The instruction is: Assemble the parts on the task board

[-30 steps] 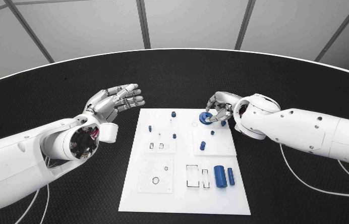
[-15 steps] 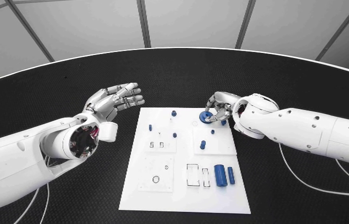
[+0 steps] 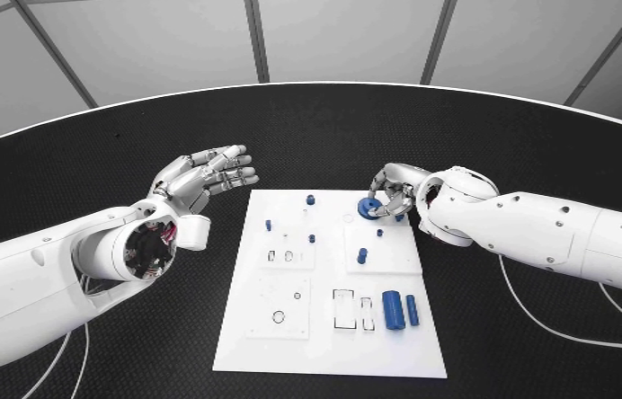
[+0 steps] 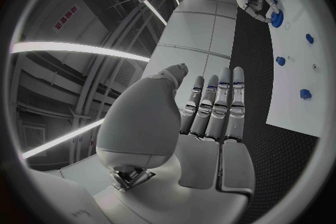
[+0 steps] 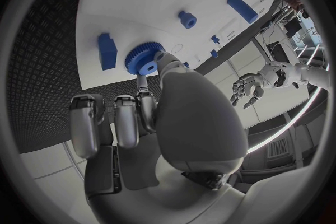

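Only left hand raised: right hand (image 3: 393, 194) fingers pinch blue gear (image 3: 369, 207); left hand (image 3: 201, 176) fingers apart, empty.

Matt white plastic task board (image 3: 324, 327); counter (image 3: 129, 147) covered in rough black textured mat; blue gear (image 5: 143, 58) matt plastic; right robot hand (image 3: 393, 194) glossy metal.

The right hand (image 3: 393, 194) covers part of the blue gear (image 3: 369, 207) — what is under the gear is hidden. The little marks on the task board (image 3: 324, 345) are too small to tell.
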You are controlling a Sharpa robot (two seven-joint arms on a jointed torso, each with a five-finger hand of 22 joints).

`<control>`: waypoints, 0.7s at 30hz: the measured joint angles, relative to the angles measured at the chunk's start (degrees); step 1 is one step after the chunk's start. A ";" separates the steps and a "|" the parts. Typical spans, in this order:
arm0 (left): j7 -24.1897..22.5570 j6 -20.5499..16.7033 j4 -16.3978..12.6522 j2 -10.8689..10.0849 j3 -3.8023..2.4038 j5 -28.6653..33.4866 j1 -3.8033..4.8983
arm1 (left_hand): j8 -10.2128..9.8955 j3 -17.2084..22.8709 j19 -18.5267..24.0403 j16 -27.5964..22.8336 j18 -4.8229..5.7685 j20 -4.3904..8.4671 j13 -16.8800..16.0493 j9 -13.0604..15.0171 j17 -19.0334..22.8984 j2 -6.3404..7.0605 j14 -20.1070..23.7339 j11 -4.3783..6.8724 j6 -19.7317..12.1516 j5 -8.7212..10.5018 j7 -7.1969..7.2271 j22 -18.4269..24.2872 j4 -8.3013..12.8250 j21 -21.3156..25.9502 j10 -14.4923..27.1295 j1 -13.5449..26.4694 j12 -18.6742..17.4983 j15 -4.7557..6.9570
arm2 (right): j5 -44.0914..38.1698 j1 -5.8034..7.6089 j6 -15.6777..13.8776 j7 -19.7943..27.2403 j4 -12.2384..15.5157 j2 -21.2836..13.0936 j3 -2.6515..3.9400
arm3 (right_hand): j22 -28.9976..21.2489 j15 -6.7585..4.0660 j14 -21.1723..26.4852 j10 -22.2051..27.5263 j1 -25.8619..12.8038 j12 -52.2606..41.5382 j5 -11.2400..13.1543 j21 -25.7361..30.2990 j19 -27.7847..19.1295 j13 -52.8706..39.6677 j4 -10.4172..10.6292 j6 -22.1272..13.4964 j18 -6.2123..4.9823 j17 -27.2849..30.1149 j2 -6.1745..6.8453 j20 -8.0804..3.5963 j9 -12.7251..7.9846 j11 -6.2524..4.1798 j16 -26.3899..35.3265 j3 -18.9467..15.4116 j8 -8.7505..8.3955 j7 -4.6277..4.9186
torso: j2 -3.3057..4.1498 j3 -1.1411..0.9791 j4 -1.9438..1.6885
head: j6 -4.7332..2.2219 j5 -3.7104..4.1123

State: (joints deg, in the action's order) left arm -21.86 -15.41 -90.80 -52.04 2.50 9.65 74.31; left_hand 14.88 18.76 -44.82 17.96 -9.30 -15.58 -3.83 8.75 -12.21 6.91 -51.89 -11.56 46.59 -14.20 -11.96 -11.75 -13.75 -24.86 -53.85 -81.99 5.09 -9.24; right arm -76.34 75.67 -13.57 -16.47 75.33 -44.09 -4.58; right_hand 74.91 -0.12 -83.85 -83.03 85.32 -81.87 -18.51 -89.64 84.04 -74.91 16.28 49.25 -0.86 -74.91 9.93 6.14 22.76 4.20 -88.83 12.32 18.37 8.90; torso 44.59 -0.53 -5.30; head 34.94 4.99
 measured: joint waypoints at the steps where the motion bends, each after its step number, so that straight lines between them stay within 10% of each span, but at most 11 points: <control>1: 0.00 0.00 0.00 -0.01 0.00 0.00 0.00 | 0.00 0.00 0.00 0.00 0.00 0.00 0.00 0.00 -0.01 0.00 0.00 0.00 0.00 0.00 0.00 0.00 0.00 0.00 0.00 0.00 0.00 0.00 | 0.00 0.00 0.01 0.00 0.00 0.00 0.00 | 0.00 0.00 0.00 0.00 0.21 0.00 0.00 0.00 0.00 0.00 -0.01 0.01 0.00 0.00 0.21 0.00 -0.11 0.00 0.00 0.49 0.00 0.01 | -0.01 0.01 0.00 | 0.01 0.00; 21: 0.01 0.07 0.09 0.05 0.00 0.00 0.00 | 0.00 0.16 0.00 0.00 -0.01 0.00 0.00 -0.04 0.00 0.00 0.00 0.00 0.00 0.00 0.00 -0.04 -0.16 0.00 0.00 0.00 0.00 0.00 | -3.61 -0.07 -6.99 3.20 3.55 -0.63 0.01 | 0.00 -1.09 -0.20 -0.90 0.67 -3.70 -3.93 0.00 -0.11 0.01 -2.77 2.90 -0.01 -0.04 1.63 -0.94 -1.00 -1.54 -0.33 11.14 -0.18 -0.42 | -0.06 0.01 0.02 | -0.07 0.13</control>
State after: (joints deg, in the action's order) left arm -21.86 -15.33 -90.71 -51.99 2.50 9.65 74.31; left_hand 14.88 18.91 -44.82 17.96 -9.31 -15.57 -3.83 8.70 -12.20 6.91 -51.89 -11.56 46.59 -14.20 -11.96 -11.79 -13.90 -24.86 -53.85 -81.99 5.09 -9.24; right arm -79.95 75.60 -20.56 -13.27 78.87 -44.72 -4.57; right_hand 74.91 -1.21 -84.05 -83.94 85.99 -85.57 -22.45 -89.64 83.93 -74.90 13.52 52.14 -0.87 -74.95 11.57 5.20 21.76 2.65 -89.17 23.46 18.19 8.48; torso 44.53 -0.52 -5.28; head 34.87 5.12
